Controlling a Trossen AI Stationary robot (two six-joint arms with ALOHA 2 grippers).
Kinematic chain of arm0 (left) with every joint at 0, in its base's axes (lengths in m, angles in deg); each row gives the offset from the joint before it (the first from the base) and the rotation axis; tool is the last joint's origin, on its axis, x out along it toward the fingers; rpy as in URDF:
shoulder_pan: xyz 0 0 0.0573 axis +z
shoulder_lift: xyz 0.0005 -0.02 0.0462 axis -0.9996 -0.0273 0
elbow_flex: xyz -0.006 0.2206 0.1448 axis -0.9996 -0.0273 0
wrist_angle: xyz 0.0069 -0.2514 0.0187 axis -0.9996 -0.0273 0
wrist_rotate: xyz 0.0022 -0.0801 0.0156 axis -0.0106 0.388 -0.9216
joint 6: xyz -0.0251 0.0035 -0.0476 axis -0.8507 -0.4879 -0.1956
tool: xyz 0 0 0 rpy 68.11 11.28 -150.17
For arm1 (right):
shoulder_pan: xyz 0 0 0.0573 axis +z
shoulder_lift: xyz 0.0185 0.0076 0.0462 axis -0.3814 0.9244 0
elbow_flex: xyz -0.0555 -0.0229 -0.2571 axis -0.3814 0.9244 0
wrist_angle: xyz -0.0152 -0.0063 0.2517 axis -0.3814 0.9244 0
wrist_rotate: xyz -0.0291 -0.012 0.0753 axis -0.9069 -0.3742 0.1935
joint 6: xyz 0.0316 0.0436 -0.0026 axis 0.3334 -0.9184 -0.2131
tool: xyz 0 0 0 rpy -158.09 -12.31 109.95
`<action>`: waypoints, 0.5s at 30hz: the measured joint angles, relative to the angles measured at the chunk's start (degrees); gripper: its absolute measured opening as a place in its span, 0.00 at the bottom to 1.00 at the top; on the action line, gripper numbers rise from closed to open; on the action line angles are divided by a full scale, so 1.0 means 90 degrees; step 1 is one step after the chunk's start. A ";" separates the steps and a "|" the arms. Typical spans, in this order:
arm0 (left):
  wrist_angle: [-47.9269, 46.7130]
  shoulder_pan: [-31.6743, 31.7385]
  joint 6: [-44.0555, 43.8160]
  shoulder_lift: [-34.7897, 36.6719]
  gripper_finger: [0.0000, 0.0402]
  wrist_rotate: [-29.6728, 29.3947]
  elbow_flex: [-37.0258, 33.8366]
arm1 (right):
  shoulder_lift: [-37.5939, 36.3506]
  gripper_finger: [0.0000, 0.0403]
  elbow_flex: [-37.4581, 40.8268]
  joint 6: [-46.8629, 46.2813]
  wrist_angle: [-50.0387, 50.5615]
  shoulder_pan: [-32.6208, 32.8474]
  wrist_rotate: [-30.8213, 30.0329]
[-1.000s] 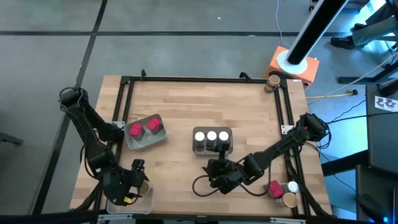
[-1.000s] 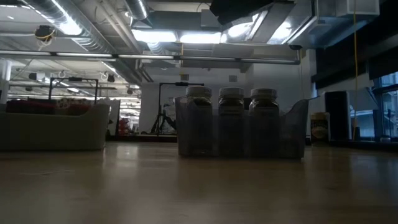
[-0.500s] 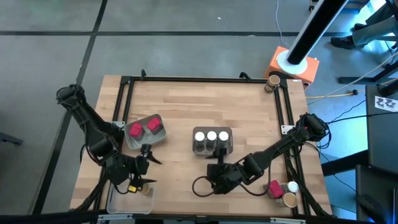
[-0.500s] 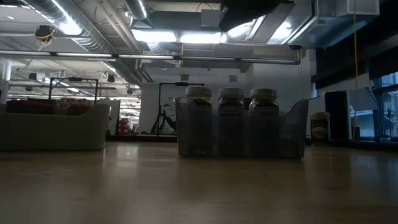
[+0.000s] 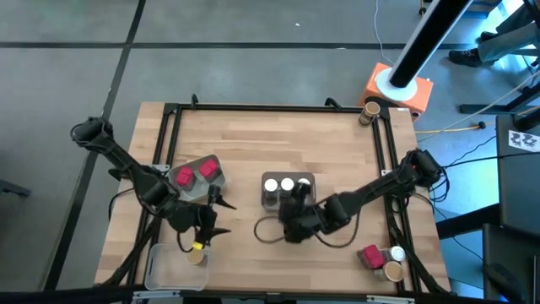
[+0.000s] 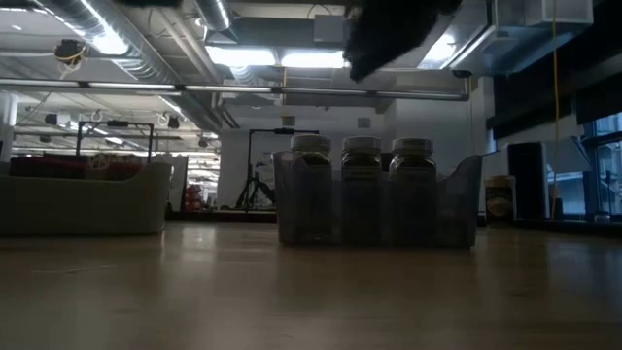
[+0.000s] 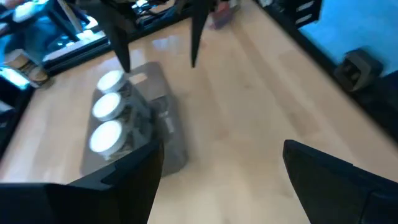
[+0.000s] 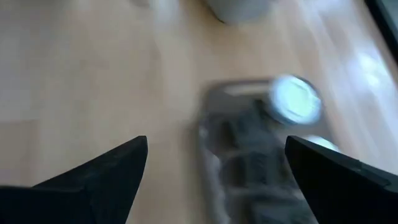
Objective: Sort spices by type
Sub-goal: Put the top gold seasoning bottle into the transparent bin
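- Right gripper point(image 5: 293, 221) partly covered the clear tray point(image 5: 310, 201) of three white-lid jars point(image 6: 362, 188) in the high view — only two lids showed clearly; fingers spread, holding nothing.
- Left gripper point(image 5: 208, 213) hovered just right of the grey tray point(image 5: 187, 194) with two red packets point(image 5: 194, 173); fingers apart, empty.
- Near-left tray point(image 5: 162, 272) held one tan-lid jar point(image 5: 196, 257).
- Near-right corner: red packet point(image 5: 369, 256), white-lid jar point(image 5: 396, 252), tan-lid jar point(image 5: 393, 270) — unseen in low view.

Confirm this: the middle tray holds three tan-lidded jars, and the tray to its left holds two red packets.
Not quite. The jars in the middle tray have white lids, not tan, as the high view shows. The rest stands: there are three of them, and the tray to its left holds two red packets.
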 joint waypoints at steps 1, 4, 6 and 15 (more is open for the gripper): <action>0.0076 0.0095 0.0033 0.0000 0.77 -0.0018 -0.0095 | -0.0034 0.94 0.0000 -0.0121 0.0236 -0.0092 -0.0036; 0.0406 0.0328 0.0151 -0.0002 0.76 -0.0028 -0.0354 | -0.0093 0.94 0.0000 -0.0485 0.0902 -0.0376 -0.0165; 0.0635 0.0453 0.0241 -0.0002 0.76 -0.0037 -0.0485 | -0.0146 0.94 0.0000 -0.0696 0.1407 -0.0548 -0.0312; 0.1397 0.0981 0.0357 -0.0007 0.76 -0.0034 -0.0900 | -0.0498 0.94 0.0000 -0.1898 0.3972 -0.1511 -0.0988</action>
